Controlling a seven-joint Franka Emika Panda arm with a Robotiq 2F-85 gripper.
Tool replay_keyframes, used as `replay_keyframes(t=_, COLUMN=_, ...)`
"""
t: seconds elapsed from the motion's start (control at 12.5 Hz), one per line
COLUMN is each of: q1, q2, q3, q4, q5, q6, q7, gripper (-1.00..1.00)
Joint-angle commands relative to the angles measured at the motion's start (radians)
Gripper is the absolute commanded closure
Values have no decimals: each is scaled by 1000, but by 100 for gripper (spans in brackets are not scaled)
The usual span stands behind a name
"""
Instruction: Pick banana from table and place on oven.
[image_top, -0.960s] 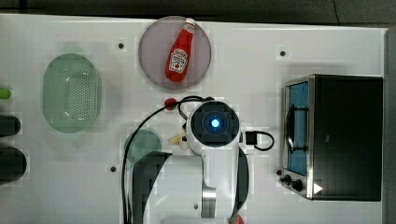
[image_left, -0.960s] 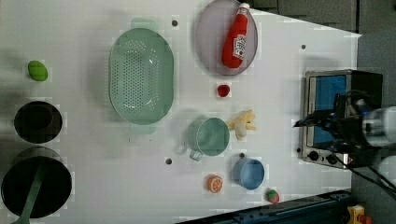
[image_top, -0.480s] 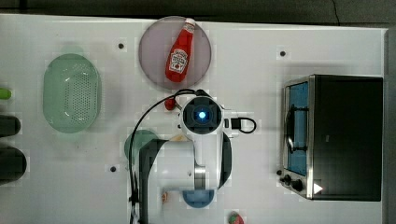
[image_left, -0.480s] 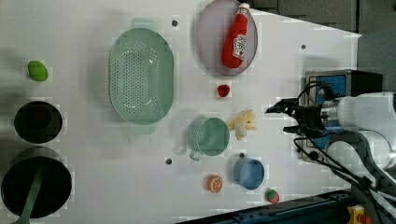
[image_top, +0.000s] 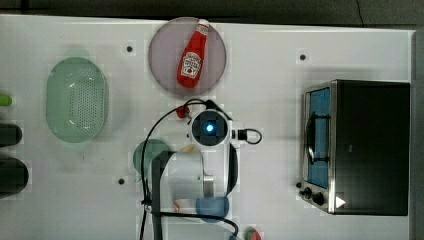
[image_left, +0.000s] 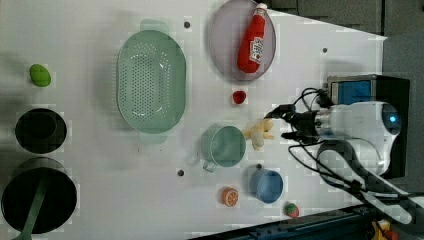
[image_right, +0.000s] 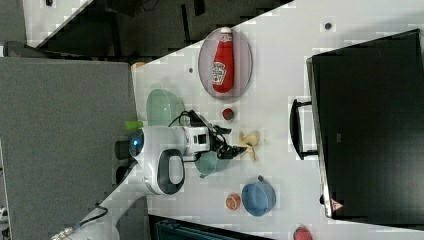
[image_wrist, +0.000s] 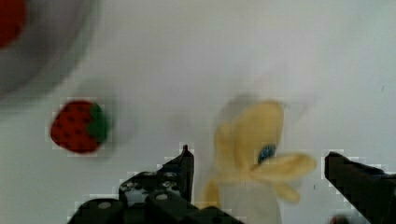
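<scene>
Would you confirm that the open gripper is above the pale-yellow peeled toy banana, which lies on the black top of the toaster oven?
Not quite. The gripper is open over the pale-yellow peeled toy banana, but the banana lies on the white table, beside the teal cup, as the left view shows. The toaster oven's black top is bare in the top view.

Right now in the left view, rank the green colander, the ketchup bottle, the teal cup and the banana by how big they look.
1. Green colander, clearly largest.
2. Ketchup bottle and teal cup look much alike, so I won't rank them.
3. Banana, smallest.
</scene>
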Motion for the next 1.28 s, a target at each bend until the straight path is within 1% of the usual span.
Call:
replay_keyframes(t=0.08, q1=13, q2=37, q3=6, q4=-8, q5=-3, q6=17, q7=134, gripper=-100)
replay_keyframes(t=0.24, q1=14, q2=67, q3=13, q4=-9, q5=-3, q6=51, q7=134, gripper=-100)
replay_keyframes(t=0.32, q1=14, q2=80, q3=13, q4=-9, q5=-3, q6=63, q7=134, gripper=-92)
replay_keyframes(t=0.56, q1=14, q2=99, q3=19, q4=-16, q5=-3, q6=104, q7=134, gripper=-18)
replay_keyframes(t=0.8, q1=14, q2=96, q3=21, q4=-17, q5=-3, q6=124, q7=134, gripper=48)
replay_keyframes(t=1.04, q1=13, q2=69, q3=21, q4=-17, q5=-3, q6=123, q7=134, gripper=50)
replay_keyframes(t=1.28, q1=14, q2=-38, q3=22, q4=2, q5=-3, q6=113, q7=134, gripper=50)
